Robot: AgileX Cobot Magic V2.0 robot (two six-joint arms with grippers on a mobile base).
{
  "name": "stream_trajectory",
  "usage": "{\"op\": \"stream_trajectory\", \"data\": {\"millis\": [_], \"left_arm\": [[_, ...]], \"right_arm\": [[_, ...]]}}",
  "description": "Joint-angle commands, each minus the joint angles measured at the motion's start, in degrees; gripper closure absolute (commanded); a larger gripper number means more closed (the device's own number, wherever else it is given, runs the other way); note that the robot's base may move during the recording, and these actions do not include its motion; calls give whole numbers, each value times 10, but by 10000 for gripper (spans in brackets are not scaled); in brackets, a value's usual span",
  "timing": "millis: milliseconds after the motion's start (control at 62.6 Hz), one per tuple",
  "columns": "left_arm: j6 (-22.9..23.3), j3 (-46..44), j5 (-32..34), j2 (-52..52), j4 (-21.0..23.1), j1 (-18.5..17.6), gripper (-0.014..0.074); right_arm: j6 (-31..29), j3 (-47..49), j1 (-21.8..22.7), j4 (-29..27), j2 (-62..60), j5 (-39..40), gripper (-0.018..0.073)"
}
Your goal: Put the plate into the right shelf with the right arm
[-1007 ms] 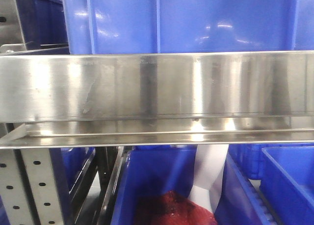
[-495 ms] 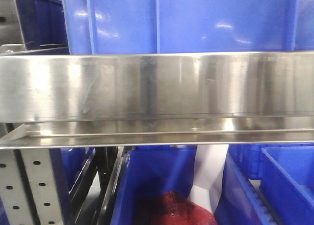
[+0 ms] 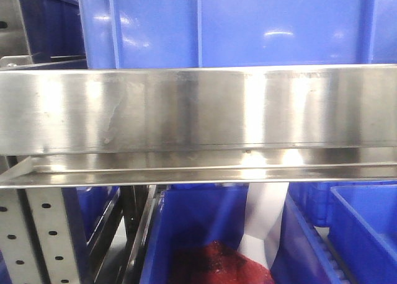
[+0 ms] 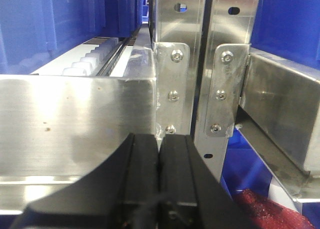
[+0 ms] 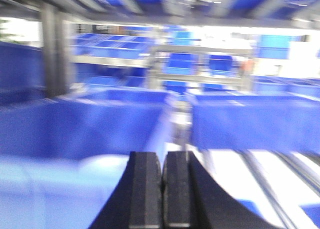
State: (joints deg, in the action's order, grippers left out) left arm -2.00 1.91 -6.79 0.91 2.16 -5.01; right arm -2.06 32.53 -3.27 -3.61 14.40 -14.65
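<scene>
The right shelf's brushed steel rail [image 3: 198,107] fills the front view, with blue bins [image 3: 236,23] above and below it. Seen from its wrist camera, my right gripper [image 5: 163,153] is shut with nothing between its fingers, out over blue bins [image 5: 90,124] inside the rack. That view is smeared by motion. A pale rounded blur [image 5: 102,164] lies just left of the fingertips; I cannot tell whether it is the plate. My left gripper [image 4: 159,135] is shut and empty, close in front of a steel rail [image 4: 75,114].
Perforated grey uprights [image 3: 46,234] and bolted brackets [image 4: 172,84] stand by the rails. A lower bin holds something dark red [image 3: 214,265] and a white strip [image 3: 267,216]. More blue bins [image 5: 250,121] sit deeper in the rack.
The bright reflections on the steel rail have shifted to the right. The shelf and the bins are where they were.
</scene>
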Motion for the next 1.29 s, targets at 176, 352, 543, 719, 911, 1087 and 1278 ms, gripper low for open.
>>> {"op": "stream_trajectory", "data": {"millis": [176, 352, 543, 719, 911, 1087, 1278], "left_arm": [[2, 5, 49, 3, 2, -3, 643], [2, 5, 49, 3, 2, -3, 643], [2, 5, 49, 3, 2, -3, 643], [2, 5, 49, 3, 2, -3, 643], [2, 5, 49, 3, 2, -3, 643], [2, 5, 49, 3, 2, -3, 643], [2, 5, 49, 3, 2, -3, 643]], "right_arm": [[2, -130, 19, 6, -77, 118, 503], [3, -227, 19, 6, -121, 171, 503], [3, -290, 19, 6, -158, 189, 503], [3, -322, 19, 14, -157, 192, 503], [3, -338, 19, 16, -157, 180, 503], [3, -338, 19, 16, -157, 173, 503], [3, -338, 19, 16, -157, 142, 503]]}}
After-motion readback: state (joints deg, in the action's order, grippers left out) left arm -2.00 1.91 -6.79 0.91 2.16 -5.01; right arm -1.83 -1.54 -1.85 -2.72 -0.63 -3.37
